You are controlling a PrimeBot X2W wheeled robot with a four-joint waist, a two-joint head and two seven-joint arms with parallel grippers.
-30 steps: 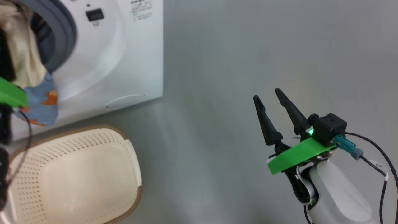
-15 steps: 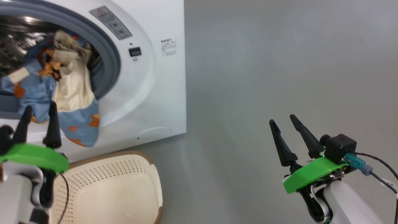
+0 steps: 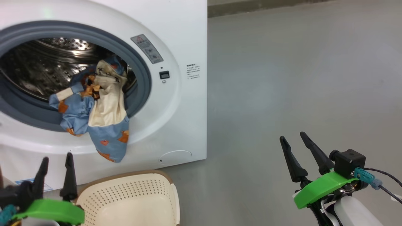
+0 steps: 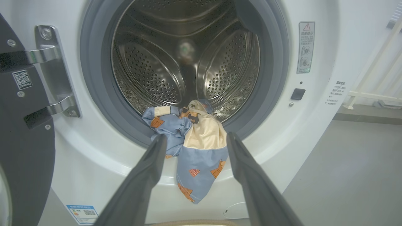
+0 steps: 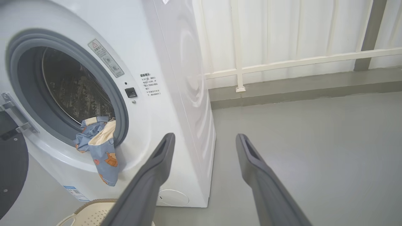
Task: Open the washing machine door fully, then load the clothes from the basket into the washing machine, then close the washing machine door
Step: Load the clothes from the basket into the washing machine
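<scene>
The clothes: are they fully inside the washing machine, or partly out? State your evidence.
Partly out. The clothes sit at the opening's lower rim, one piece hanging down the front of the washing machine.

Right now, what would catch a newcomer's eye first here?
The clothes, blue and cream, hang out of the open mouth of the washing machine. Below stands the basket, with the left pincer open beside it and the right pincer open over the grey floor.
</scene>
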